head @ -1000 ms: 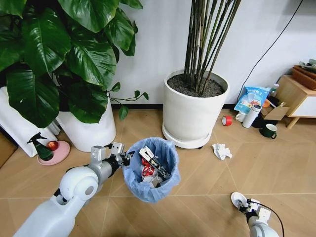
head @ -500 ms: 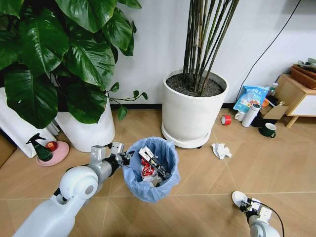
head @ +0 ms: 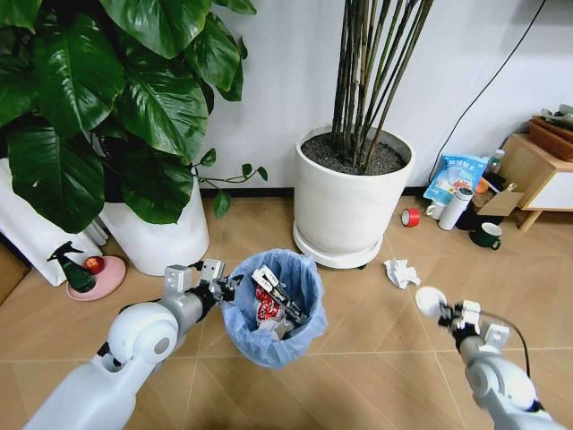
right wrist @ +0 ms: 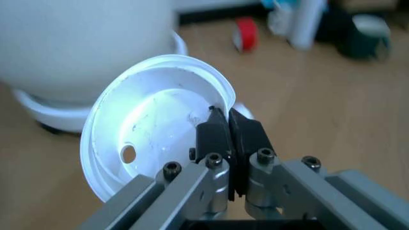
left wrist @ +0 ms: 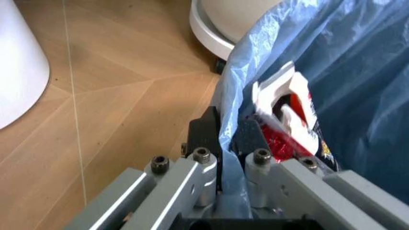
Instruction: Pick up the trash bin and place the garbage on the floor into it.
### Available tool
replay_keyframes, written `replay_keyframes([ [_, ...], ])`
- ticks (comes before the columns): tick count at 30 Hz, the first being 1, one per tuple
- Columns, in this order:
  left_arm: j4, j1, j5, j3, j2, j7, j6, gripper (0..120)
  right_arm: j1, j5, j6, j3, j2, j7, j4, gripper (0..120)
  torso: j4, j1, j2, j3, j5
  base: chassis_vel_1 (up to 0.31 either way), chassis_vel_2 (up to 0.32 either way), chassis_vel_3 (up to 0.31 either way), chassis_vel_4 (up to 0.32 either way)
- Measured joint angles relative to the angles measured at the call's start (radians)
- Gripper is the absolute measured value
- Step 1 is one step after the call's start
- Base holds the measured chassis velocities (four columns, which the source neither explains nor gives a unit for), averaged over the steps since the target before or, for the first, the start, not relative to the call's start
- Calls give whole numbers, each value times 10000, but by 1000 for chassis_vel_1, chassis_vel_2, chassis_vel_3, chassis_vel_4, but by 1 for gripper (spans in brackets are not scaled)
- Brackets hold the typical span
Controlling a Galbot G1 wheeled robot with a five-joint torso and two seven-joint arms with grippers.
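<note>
Head view: left gripper (head: 226, 287) pinches the rim of the small blue-bagged trash bin (head: 273, 309), held up off the floor; right gripper (head: 452, 313), right of the bin, clamps a round white plastic disc (head: 431, 301).

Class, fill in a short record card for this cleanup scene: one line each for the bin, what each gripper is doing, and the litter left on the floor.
Trash bin: trash bin, blue bag liner, wrappers inside, held up off the floor
Left gripper: left gripper shut on the bin's rim and liner
Right gripper: right gripper shut on the edge of a white disc, raised to the bin's right
Litter left: crumpled paper wad near the large white pot
</note>
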Motion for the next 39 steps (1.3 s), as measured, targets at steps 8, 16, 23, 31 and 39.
replay_keyframes([
  [8,40,-5,7,-34,-38,-3,0,0,789,220,-363,-1249,-1182,260,2563,0,-2,-1,1,-1,-1,0,0,0,0],
  [16,231,-170,46,195,-231,-6,0,0,2714,1774,-1022,-3400,-2258,406,4209,0,0,-1,1,0,-4,0,0,0,0],
  [23,289,-282,33,304,-334,-34,0,0,4482,2087,-1181,-5734,-2398,370,4008,0,-1,-1,1,0,-2,0,0,0,0],
  [31,356,-408,-61,235,-341,-47,0,0,5577,2139,-1524,-7557,-2009,499,3647,0,1,-1,1,0,-3,0,0,0,0],
  [39,459,-560,-138,238,-495,-65,0,0,5918,1952,-1957,-8353,-1741,702,3351,16,-1,-1,2,-1,-3,0,0,0,0],
])
